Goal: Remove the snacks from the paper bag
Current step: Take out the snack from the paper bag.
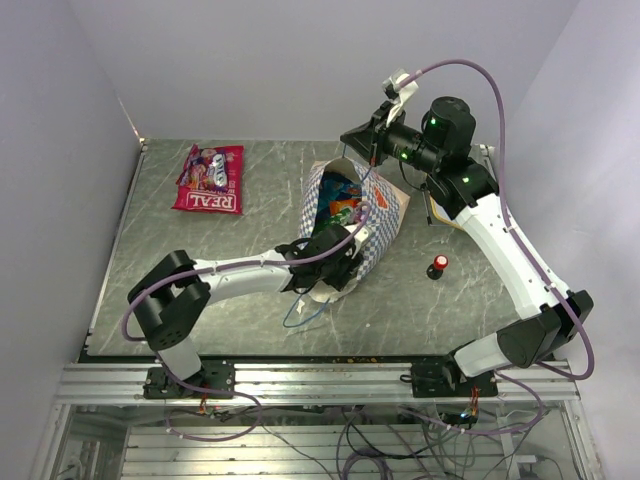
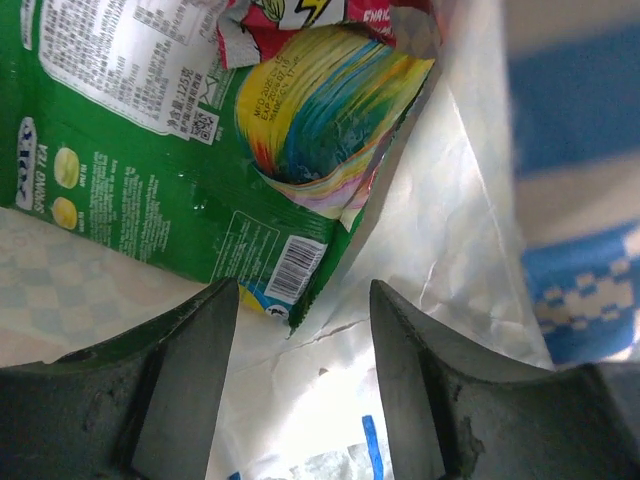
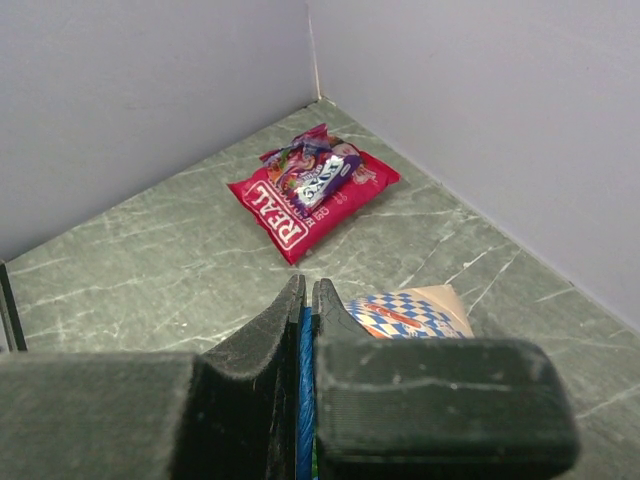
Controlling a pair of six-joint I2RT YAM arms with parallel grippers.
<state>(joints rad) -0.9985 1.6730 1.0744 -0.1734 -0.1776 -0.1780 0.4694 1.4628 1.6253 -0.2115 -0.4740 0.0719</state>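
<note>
Inside the paper bag [image 2: 455,240], half-cropped snacks [image 2: 150,170] beyond parted left fingers [image 2: 185,390].

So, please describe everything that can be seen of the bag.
The bag is checkered blue and white outside, cream inside. It sits on the table, mouth open, with colourful packets within. The right gripper pinches its blue cord handle; the open left gripper reaches inside.

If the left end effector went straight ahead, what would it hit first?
Most likely the green packet, its corner lying just ahead between the left end effector's open fingers; depth is hard to judge.
</note>
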